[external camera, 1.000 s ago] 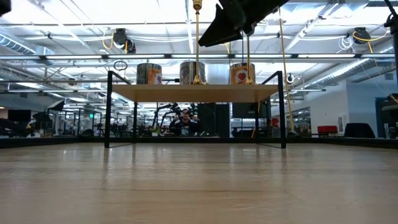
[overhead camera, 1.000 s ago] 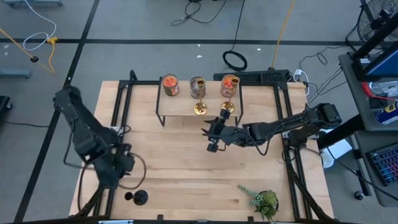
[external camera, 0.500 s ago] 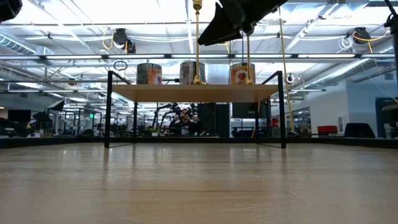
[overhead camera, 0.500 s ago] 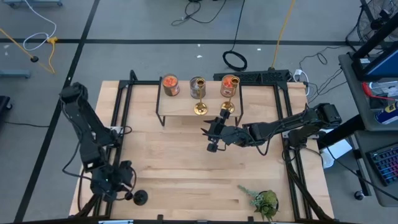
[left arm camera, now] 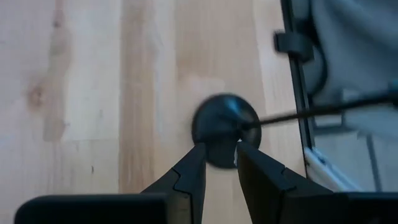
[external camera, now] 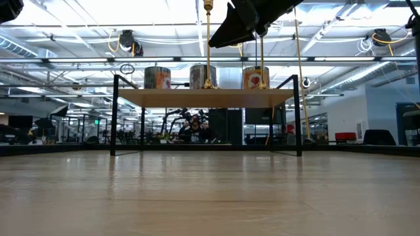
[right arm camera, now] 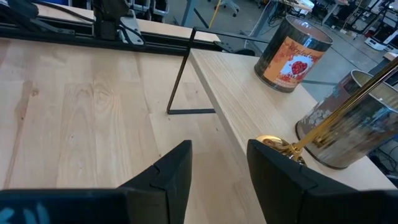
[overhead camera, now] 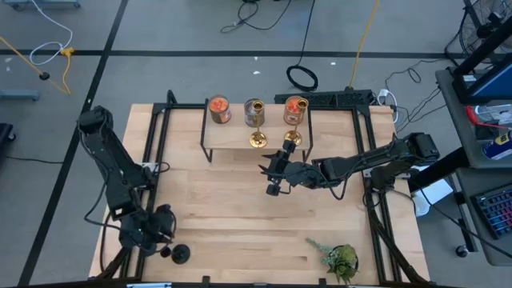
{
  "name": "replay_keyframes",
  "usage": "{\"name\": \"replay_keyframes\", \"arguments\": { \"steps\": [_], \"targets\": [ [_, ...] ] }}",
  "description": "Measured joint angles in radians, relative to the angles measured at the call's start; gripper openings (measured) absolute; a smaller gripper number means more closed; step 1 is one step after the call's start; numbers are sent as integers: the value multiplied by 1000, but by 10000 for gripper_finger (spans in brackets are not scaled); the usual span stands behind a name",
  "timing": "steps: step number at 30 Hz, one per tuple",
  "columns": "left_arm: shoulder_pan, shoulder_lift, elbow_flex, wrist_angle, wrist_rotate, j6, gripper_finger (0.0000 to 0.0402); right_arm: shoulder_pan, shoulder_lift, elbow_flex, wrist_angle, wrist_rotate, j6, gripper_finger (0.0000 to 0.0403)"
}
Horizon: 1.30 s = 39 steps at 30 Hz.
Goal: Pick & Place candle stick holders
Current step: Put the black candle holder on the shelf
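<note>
change: left tool [overhead camera: 164,238] dropped toward 7 o'clock, over black candle stick holder [overhead camera: 180,254]
left tool state: slightly open, empty
right tool [overhead camera: 274,178]: open, idle, unmoved
meaning: grasp imminent

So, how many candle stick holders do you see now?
3: two gold candle stick holders on the shelf, one black candle stick holder near the left gripper.

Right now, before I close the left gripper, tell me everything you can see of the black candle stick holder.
The black candle stick holder is matte black with a round flat base and a thin stem. It stands upright on the wooden table near the front left corner, its stem pointing up. Its top cup cannot be made out. The left gripper hovers over the base, fingers open on either side; contact is not clear.
</note>
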Motion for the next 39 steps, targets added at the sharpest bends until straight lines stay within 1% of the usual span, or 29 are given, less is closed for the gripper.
{"name": "replay_keyframes", "arguments": {
  "steps": [3,7,10,14,16,19,21,24,35,39],
  "targets": [
    [9,0,0,-1,-40,-58,93,0,0,0,0,0,0,153],
    [30,0,0,0,-47,-30,93,0,0,0,0,0,0,153],
    [30,0,0,2,9,92,93,0,0,0,0,0,0,153],
    [29,0,0,49,136,281,93,0,0,0,0,0,-2,153],
    [29,0,0,85,141,355,93,0,0,0,0,0,-3,153],
    [29,0,0,142,75,430,92,0,0,0,0,0,-3,153],
    [30,0,0,166,44,443,92,0,0,0,0,0,-3,153],
    [30,0,0,174,36,443,92,0,0,0,0,0,-3,153],
    [28,0,0,213,35,448,92,0,0,0,0,0,-3,153],
    [15,0,0,202,59,444,92,0,0,0,0,0,-3,153]
  ]
}}
